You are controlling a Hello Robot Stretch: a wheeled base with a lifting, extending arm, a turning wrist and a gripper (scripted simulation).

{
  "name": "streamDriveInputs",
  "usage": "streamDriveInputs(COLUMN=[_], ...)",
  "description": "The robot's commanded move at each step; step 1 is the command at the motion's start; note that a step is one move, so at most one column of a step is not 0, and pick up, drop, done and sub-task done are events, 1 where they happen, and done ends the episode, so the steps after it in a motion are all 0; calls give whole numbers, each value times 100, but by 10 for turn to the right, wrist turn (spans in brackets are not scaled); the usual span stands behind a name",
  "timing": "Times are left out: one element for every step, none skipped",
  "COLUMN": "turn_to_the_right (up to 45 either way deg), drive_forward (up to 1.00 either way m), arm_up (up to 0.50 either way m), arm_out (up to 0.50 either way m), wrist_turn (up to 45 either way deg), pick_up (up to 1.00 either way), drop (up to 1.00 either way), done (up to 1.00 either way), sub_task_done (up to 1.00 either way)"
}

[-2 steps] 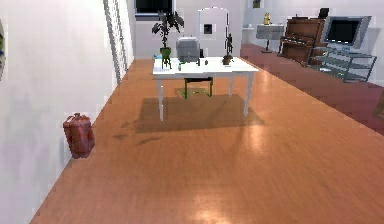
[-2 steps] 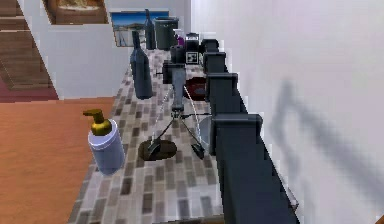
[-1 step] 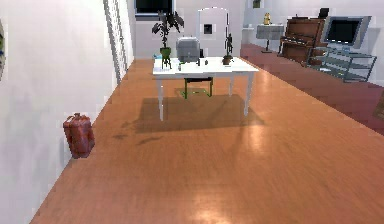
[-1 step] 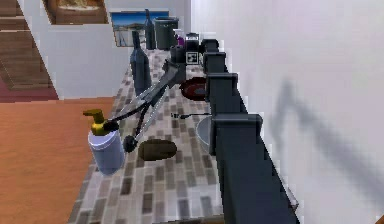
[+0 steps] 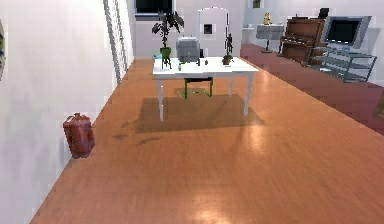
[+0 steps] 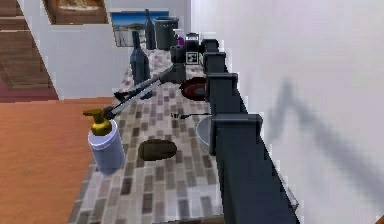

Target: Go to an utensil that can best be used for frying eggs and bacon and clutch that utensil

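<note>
A dark round pan with a reddish inside (image 6: 195, 89) lies on the tiled countertop (image 6: 150, 190) in the arm side view, close against the dark arm bar (image 6: 238, 150). The gripper (image 6: 124, 97) reaches out to the left of the pan, its thin fingers (image 6: 145, 86) slanting low across the counter. The pan rests on the surface beside the gripper's body, so I cannot tell whether it holds anything.
On the counter stand a white pump bottle with a yellow top (image 6: 104, 142), a dark brown lump (image 6: 157, 150), a grey bowl (image 6: 212, 131) and dark bottles (image 6: 138, 50) at the far end. The forward view shows a white table (image 5: 205, 70), a red canister (image 5: 78, 135), a piano (image 5: 300, 40) and open wooden floor.
</note>
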Motion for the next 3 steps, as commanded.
streamDriveInputs(turn_to_the_right=[0, 0, 0], drive_forward=[0, 0, 0], arm_up=[0, 0, 0], arm_out=[0, 0, 0], wrist_turn=[450, 450, 330], pick_up=[0, 0, 0], drop=[0, 0, 0], done=[0, 0, 0], sub_task_done=[0, 0, 0])
